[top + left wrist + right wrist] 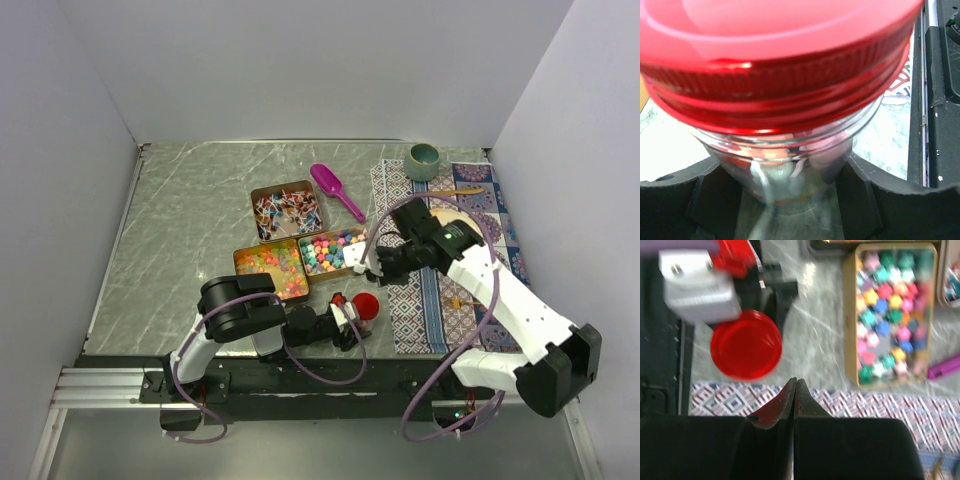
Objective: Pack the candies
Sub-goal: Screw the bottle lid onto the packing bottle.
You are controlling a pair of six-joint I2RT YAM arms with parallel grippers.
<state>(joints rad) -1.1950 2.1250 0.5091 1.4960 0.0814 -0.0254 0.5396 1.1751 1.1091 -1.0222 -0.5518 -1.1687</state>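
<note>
Candies [333, 250]: fill three tins [237, 258] on table [170, 240]; show faintly, blurred, inside jar [785, 165]. Left gripper [790, 200]: clamps jar at near edge, lid [780, 75] on. Right gripper [795, 395]: pressed together, empty, hovers near lid, over mat [865, 405]. Judged nearly done: jar capped; perhaps tightening and release left.

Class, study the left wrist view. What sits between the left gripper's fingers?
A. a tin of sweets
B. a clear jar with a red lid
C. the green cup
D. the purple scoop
B: in the left wrist view the clear jar, capped with its red lid, fills the gap between the fingers of the left gripper, which press against its glass on both sides.
</note>
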